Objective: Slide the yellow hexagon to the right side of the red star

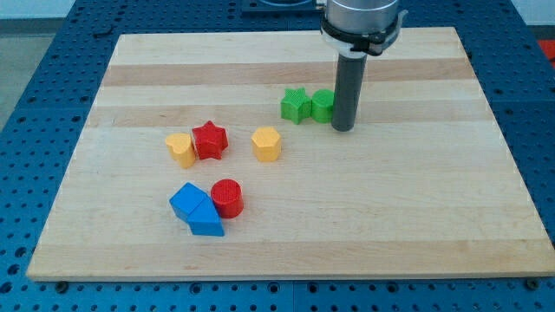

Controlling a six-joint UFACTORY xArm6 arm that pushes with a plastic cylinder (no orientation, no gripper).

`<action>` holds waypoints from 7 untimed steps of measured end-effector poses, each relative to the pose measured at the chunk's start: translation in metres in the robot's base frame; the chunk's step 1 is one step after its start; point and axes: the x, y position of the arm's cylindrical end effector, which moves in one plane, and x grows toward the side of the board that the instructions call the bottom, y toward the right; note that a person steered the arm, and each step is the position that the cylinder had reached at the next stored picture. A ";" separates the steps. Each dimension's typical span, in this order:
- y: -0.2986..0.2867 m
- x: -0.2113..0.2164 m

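Going left to right across the wooden board (486, 217), you have these items.

Item 1: yellow block (180, 149), left of centre, shape hard to make out, touching the left side of the red star.

Item 2: blue blocks (197, 209), lower left, two pieces pressed together, one wedge-like.

Item 3: red star (209, 139), left of centre, the task's reference piece.

Item 4: red cylinder (227, 198), lower left, just beside the blue pair on their right.

Item 5: yellow hexagon (267, 144), near the middle of the frame. You will find it already on the star's right, near it but with a bare gap between. By that reading the task looks largely done; at most a small nudge leftward remains, if you want it closer.

Item 6: green star (295, 105), above centre, touching its neighbour.

Item 7: green block (323, 106), likely a cylinder, between the green star and the rod.

Item 8: my tip (343, 129), upper centre-right, just beside the green block on its right, well apart from the hexagon. It is a bare rod: nothing to clench or release, and it holds nothing.

Obstructions: the green pair sits between my tip and the hexagon on a straight path leftward; you would need to route below them.
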 end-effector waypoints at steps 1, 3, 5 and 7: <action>-0.012 0.007; -0.035 0.019; -0.062 0.030; -0.141 0.049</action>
